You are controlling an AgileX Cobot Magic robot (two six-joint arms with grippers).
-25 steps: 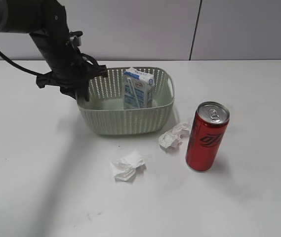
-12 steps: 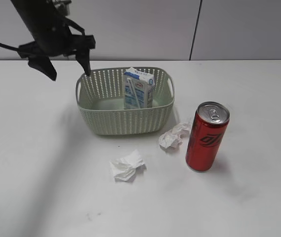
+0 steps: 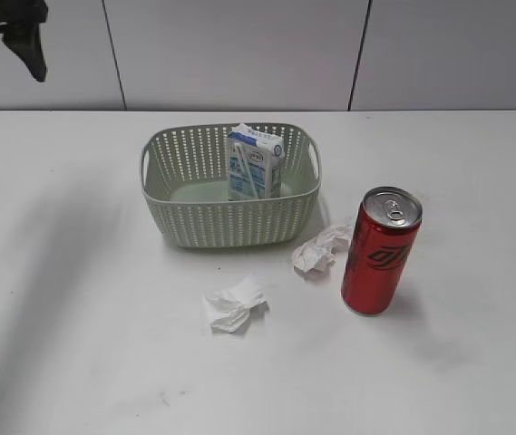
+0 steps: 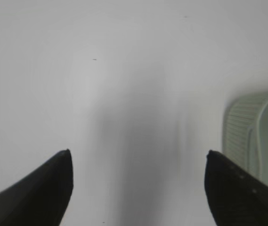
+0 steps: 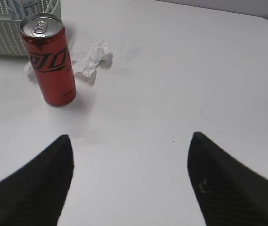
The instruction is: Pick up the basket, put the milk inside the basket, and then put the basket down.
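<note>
The sage-green basket stands on the white table at the middle back. The white-and-blue milk carton stands upright inside it. My left gripper is open and empty, high at the top left, well clear of the basket. In the left wrist view its fingers frame bare table, with a blurred basket corner at the right. My right gripper is open and empty above bare table; it does not show in the exterior view. The basket corner and the milk show at the top left of the right wrist view.
A tall red soda can stands right of the basket, also in the right wrist view. One crumpled paper lies between basket and can, another in front of the basket. A grey wall runs behind the table.
My left gripper has let go of the basket's left rim and risen up and away to the top left. The basket and the milk stay put on the table.
</note>
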